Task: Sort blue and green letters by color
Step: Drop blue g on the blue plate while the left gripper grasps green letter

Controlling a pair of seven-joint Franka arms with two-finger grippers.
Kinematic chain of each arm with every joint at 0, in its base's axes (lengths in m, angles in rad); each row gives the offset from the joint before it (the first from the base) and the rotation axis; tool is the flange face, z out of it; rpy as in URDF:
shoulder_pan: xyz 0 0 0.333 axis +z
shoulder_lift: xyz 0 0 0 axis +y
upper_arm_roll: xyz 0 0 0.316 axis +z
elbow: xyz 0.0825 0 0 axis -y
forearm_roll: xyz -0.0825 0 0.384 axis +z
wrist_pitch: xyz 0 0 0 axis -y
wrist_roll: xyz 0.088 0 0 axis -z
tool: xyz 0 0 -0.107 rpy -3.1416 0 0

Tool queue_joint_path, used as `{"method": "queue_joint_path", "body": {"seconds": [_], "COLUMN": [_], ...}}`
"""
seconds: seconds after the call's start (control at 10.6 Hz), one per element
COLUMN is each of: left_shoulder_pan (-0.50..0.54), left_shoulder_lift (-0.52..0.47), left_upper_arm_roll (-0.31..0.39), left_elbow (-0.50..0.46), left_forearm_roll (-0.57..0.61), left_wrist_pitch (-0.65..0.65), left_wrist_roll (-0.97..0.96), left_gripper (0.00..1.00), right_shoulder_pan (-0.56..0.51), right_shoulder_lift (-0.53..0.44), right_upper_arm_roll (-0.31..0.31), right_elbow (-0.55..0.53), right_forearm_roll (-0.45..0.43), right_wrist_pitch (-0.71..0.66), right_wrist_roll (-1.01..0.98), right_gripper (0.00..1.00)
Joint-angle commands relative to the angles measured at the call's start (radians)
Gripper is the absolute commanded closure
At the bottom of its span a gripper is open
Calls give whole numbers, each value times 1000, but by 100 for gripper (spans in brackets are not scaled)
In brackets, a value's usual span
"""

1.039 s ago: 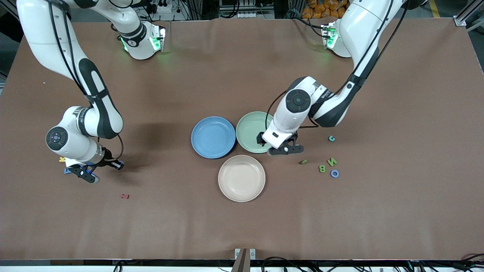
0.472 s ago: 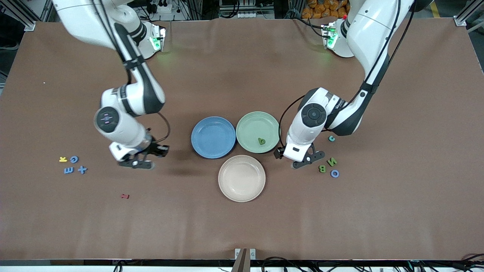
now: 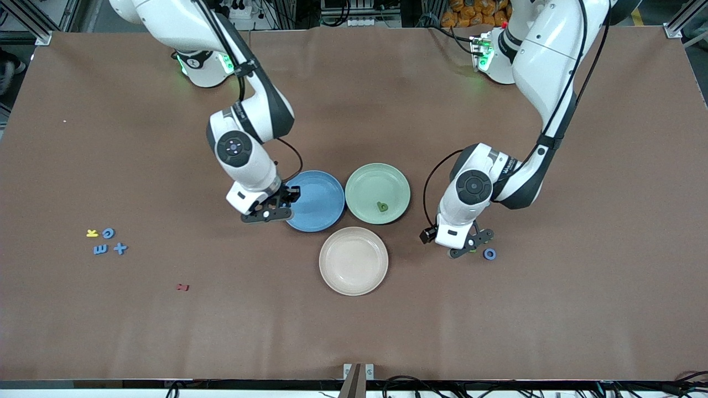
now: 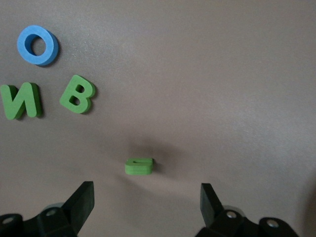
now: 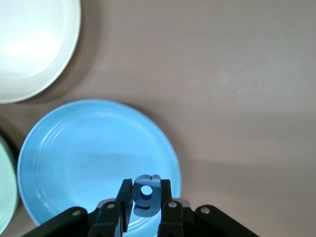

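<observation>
At the front view's middle left lie blue letters (image 3: 109, 241). At centre, the right gripper (image 3: 269, 212), pinched on a blue letter (image 5: 146, 195), hangs over the blue plate (image 3: 321, 194). At right, the left gripper (image 4: 147, 200) gapes wide over green letters (image 4: 139, 166).

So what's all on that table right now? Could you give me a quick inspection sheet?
Surface: brown table.
Job's things: green letter in green plate; blue plate; green N, B and small piece, blue O; three blue letters.
Clutter: cream plate, yellow K, dark-red letter.
Grippers: right gripper holds blue letter over blue plate's rim; left gripper open over small piece.
Cables: on arms.
Surroundings: metal frames, equipment, orange packages.
</observation>
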Motion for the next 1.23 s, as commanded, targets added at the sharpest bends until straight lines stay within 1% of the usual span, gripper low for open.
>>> {"method": "queue_joint_path", "body": {"seconds": [0.0, 0.09, 0.19, 0.28, 0.38, 0.47, 0.57, 0.76, 0.85, 1.04, 1.13], "left_shoulder_pan": [-11, -8, -7, -7, -7, -5, -1, 22, 23, 21, 18], "left_shoulder_lift": [39, 46, 49, 55, 56, 58, 59, 60, 59, 58, 58], "left_upper_arm_roll": [17, 17, 17, 17, 17, 17, 17, 17, 17, 17, 17], "left_elbow": [29, 29, 29, 29, 29, 29, 29, 30, 30, 30, 32], "left_forearm_roll": [31, 32, 46, 67, 78, 86, 92, 94, 92, 84, 81], "left_wrist_pitch": [28, 33, 36, 37, 37, 37, 37, 37, 37, 37, 37], "left_wrist_roll": [-22, -16, -2, -2, -2, 13, 65, 88, 87, 87, 78], "left_gripper": [6, 10, 14, 17, 19, 21, 22, 26, 34, 54, 54], "right_shoulder_pan": [70, 67, 52, 6, -61, -127, -183, -307, -370, -467, -510], "right_shoulder_lift": [44, 39, 35, 28, 15, 12, 11, 13, 15, 21, 25], "right_upper_arm_roll": [-10, -10, -10, -7, 6, 7, 7, 7, 7, 1, -2], "right_elbow": [17, 17, 17, 15, 9, 12, 15, 17, 17, 23, 26], "right_forearm_roll": [15, 15, 10, 9, 9, 9, 9, 7, 7, 3, -3], "right_wrist_pitch": [11, 6, 3, 1, -3, -38, -48, -49, -48, -48, -48], "right_wrist_roll": [104, 105, 82, -17, -199, -354, -498, -802, -957, -1172, -1269], "right_gripper": [20, 0, 0, 0, 0, 0, 0, 0, 0, 0, 0]}}
